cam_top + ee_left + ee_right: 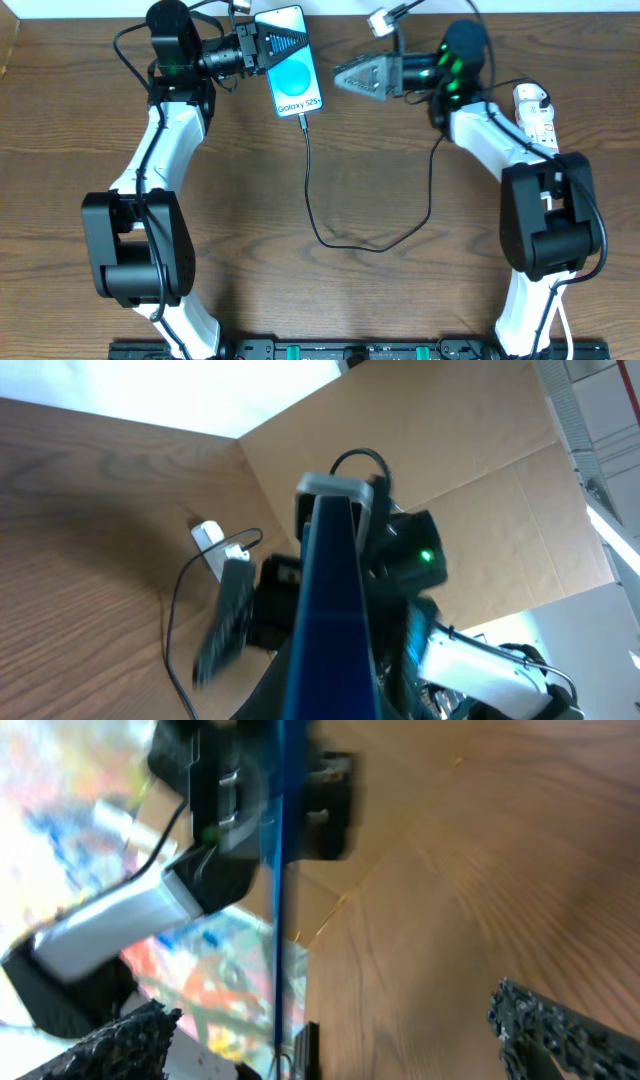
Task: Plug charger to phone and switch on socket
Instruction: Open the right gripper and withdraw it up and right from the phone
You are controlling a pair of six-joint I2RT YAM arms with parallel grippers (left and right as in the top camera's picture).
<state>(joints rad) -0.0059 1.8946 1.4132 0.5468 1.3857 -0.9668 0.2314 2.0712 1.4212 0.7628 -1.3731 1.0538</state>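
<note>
When seen from above, the phone [295, 80] is gripped by the left end effector [280, 45], with the charger [308, 170] plugged in below it. Left wrist: phone shown edge-on. Right wrist: right end effector [345, 1030] spread open, empty. Plugging looks done; the socket [535, 115], right of the phone, must be switched on.

The left arm [165, 130] is reached forward from its base, with the elbow folded back low and the wrist turned inward toward the middle. The left gripper [283, 45] is laid sideways, and its jaws are closed on the phone [298, 80]. The right arm [490, 140] is posed as a mirror of it, wrist also turned inward. The right gripper [340, 78] is pointed toward the left one and kept just apart from it. Its fingers [120, 1040] are spread wide.
</note>
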